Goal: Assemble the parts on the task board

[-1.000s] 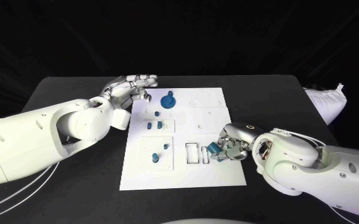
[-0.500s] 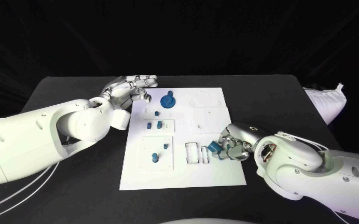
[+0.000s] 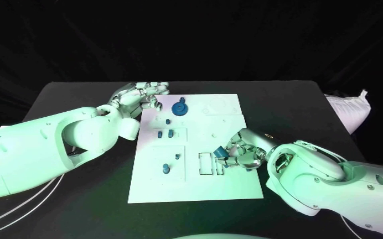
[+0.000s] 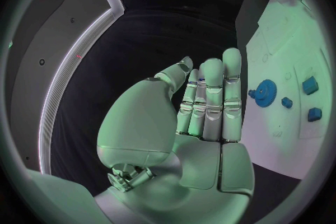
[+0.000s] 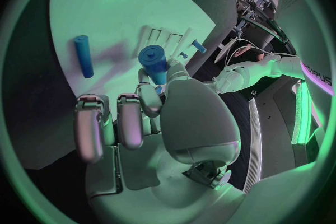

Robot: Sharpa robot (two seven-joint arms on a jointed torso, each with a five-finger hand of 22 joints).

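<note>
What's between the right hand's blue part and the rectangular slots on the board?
Nothing visible. The right hand holds the blue part just above the task board, right beside the outlined slots; no other piece lies between them.

Right hand (image 5: pixel 150 106) pinches blue part (image 5: pixel 154 61) above board (image 5: pixel 126 5).

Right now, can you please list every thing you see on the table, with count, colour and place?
task board: one, white, middle of the table.
gear: one, blue, far end of the board.
small parts: several, blue, left half of the board.
cylinder: one, blue, lying on the board.
held part: one, blue, in the right hand's fingers.
cloth: one, white, right table edge.
left hand: open, beside the board's far left corner.
right hand: over the board's right side.
</note>
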